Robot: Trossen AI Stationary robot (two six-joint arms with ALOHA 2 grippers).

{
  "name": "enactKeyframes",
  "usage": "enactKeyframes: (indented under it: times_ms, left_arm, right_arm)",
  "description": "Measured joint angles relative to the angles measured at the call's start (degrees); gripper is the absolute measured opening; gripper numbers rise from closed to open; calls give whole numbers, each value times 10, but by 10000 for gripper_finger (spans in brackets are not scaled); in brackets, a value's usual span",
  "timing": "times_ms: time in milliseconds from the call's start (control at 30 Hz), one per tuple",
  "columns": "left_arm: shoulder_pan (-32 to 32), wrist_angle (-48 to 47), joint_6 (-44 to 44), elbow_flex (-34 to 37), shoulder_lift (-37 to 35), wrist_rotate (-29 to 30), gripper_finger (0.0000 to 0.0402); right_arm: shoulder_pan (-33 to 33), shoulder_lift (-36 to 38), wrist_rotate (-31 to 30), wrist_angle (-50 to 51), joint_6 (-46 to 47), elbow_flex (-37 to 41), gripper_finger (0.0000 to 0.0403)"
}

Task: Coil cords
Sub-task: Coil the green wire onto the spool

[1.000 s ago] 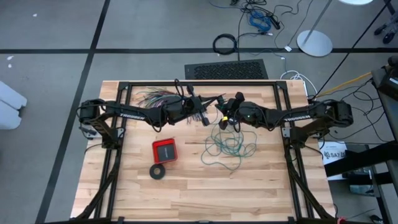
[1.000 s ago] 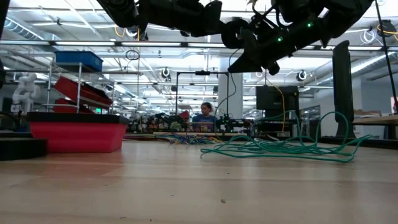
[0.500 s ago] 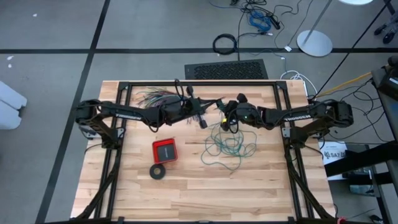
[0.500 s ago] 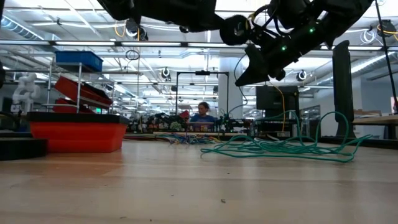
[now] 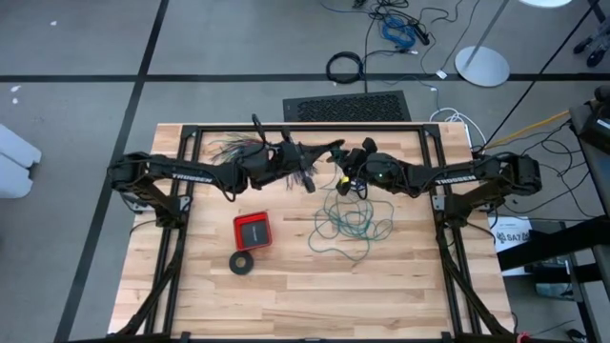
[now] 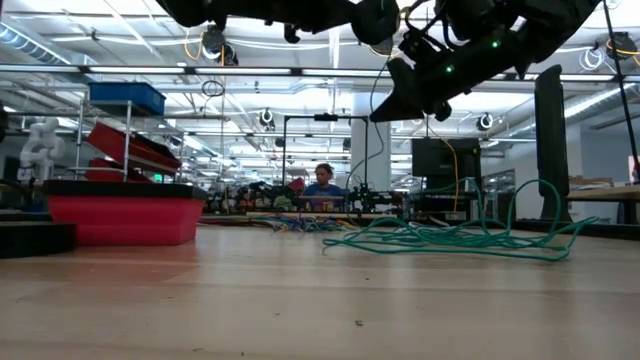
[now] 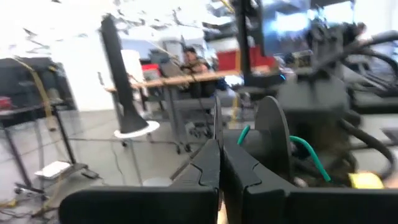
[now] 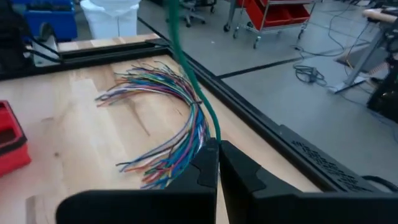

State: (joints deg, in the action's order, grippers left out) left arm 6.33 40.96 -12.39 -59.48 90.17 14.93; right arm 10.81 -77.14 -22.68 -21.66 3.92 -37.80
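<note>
Most of the long thin teal-green wire (image 5: pixel 351 226) lies as a loose tangle on the pale wooden table (image 5: pixel 400 295), just toward 3 o'clock of the table's middle in the overhead view, with one strand rising from it to the two grippers that meet above the table toward 12 o'clock. The right gripper (image 8: pixel 217 163) has its dark fingers pinched together on that green strand, which runs up and away from the fingertips. The left gripper (image 7: pixel 221 163) is also closed tight; a short bend of green wire shows just past its fingers, but whether it is clamped there cannot be told. The fanned bundle of many-coloured wires (image 5: pixel 233 149) lies at about 10 o'clock, apart from the tangle. This looks like the early gathering stage: one end lifted, no neat loops formed. The next move likely calls for drawing slack through and laying even turns without dragging the whole tangle along.
</note>
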Motion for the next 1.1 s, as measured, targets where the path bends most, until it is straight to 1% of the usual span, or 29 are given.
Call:
enactKeyframes:
  times_ms: [67, 200, 367, 500, 667, 967, 1100]
  left_arm:
    - [2, 36, -2, 0, 5, 13, 0]
    - [9, 71, 1, 0, 8, 18, 0]
    - [13, 84, -14, 0, 25, 36, 0]
    - [13, 88, -54, 0, 53, 64, 0]
    - [19, 130, -79, 0, 80, 70, 0]
    - [17, 131, -95, 0, 82, 64, 0]
    - [15, 130, -94, 0, 81, 61, 0]
  right_arm:
    - [0, 0, 2, -5, 7, 0, 0]
    - [0, 0, 4, -14, 15, 0, 0]
    - [0, 0, 4, -35, 26, -1, 0]
    - [0, 0, 6, 10, 30, -31, 0]
    - [0, 0, 6, 53, 33, -60, 0]
    - [9, 0, 2, 118, 42, -67, 0]
    - [14, 0, 2, 131, 26, -67, 0]
